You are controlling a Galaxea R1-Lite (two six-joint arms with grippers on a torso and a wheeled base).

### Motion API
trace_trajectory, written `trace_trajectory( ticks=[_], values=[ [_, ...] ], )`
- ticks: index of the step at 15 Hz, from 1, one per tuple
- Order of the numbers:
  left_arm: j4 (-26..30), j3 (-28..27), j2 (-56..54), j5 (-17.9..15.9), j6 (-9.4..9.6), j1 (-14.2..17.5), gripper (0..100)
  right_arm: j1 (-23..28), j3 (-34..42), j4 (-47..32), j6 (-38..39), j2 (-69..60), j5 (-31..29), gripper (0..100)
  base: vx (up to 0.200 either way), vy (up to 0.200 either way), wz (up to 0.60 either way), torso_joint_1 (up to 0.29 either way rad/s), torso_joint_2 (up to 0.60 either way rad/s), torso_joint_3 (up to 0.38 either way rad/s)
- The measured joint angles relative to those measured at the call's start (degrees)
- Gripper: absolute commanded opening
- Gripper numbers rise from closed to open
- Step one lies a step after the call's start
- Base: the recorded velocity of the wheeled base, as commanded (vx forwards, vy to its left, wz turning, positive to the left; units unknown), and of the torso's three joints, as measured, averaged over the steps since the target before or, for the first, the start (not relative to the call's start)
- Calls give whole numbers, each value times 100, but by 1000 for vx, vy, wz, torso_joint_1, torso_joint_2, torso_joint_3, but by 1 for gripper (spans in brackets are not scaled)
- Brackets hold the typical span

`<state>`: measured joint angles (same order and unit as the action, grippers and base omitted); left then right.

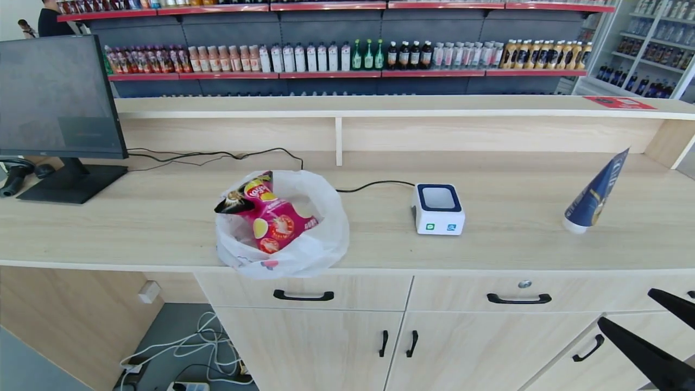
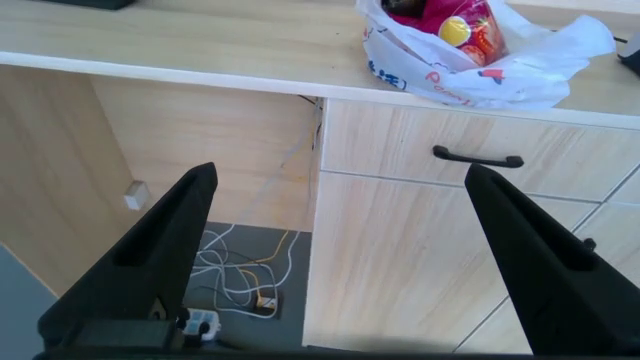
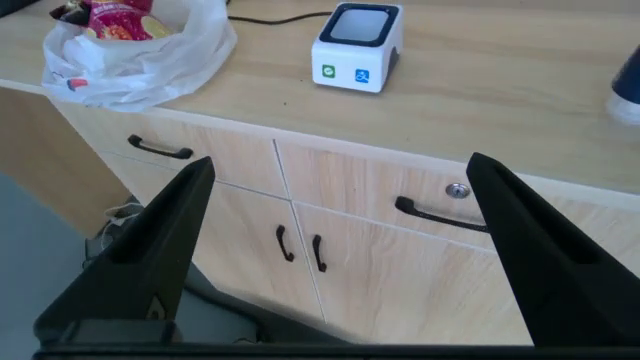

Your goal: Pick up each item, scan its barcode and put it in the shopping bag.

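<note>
A white plastic shopping bag (image 1: 304,250) lies open on the wooden counter, with a pink bag of chips (image 1: 274,220) inside it. To its right sits the white barcode scanner (image 1: 437,209) with a blue-rimmed window. A blue tube (image 1: 594,195) stands on its white cap at the counter's right end. My right gripper (image 1: 625,306) hangs open and holds nothing, low in front of the cabinet doors, right of the scanner (image 3: 358,45). My left gripper (image 2: 340,270) is open too, out of my head camera's view.
A dark monitor (image 1: 54,98) on a stand occupies the counter's left end, and a black cable (image 1: 374,186) runs from the scanner. A raised ledge (image 1: 402,106) borders the back. Drawers with black handles (image 1: 518,298) lie under the counter; cords (image 2: 240,275) litter the floor.
</note>
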<state>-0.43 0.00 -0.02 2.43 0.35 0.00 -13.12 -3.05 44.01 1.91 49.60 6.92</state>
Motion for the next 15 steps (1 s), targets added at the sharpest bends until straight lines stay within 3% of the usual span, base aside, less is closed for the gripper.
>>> trace_trajectory(
  ticks=[3,9,15],
  values=[
    [0,0,0,0,0,0,100,13,-76,0,9,54,-1,100,0,-200,0,4,1,4],
    [-1,0,0,-2,0,2,100,163,-466,0,44,354,-4,100,0,0,0,0,0,0],
    [0,0,0,2,0,0,100,1086,-539,94,473,926,57,100,0,0,0,0,0,0]
  ],
)
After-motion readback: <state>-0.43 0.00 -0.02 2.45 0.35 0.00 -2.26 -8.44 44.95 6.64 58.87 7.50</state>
